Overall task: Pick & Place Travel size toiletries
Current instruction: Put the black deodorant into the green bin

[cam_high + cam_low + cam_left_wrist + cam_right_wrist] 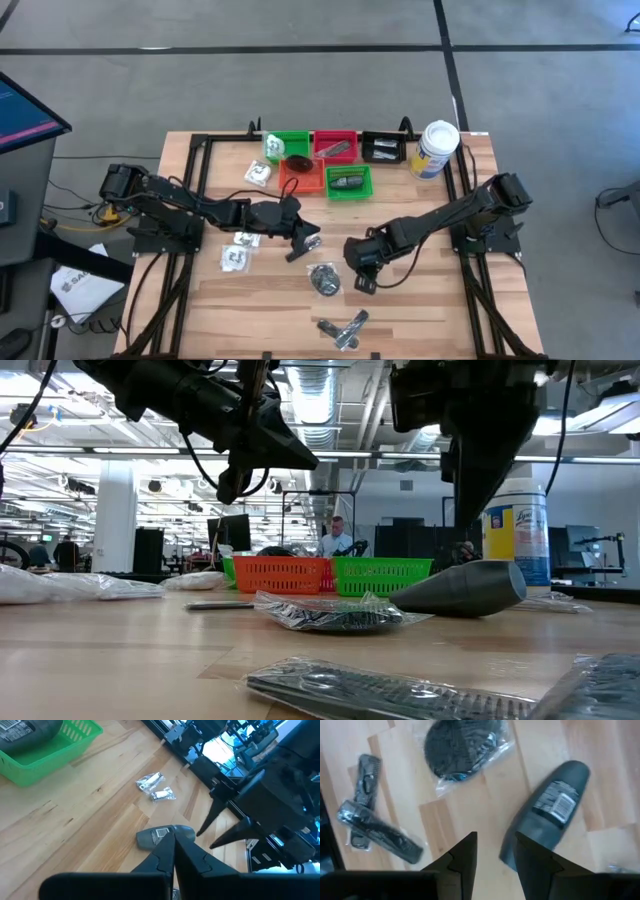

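high view: going left to right, clear packets (238, 256) lie on the table (420, 320) by the left arm, two more near the trays. the left tool (303, 240) hangs mid-table, its fingers pressed together on nothing, likely parked out of the way. behind it the green tray (349, 181) already carries a dark grey bottle, the orange tray (302, 176) a dark piece, the red one a silvery item, so sorting by kind looks under way. the black bagged piece (324, 279) sits just below centre, combs (343, 328) near the front edge. the right tool (362, 268) hovers beside the bagged piece, fingers parted with nothing between them. in the right wrist view the grey bottle (547, 810) lies on its side just beside those fingers (530, 851), not between them, so i judge it the next pick; the tool needs to shift over to straddle it. the white canister (436, 148) stands at the far right, apart.
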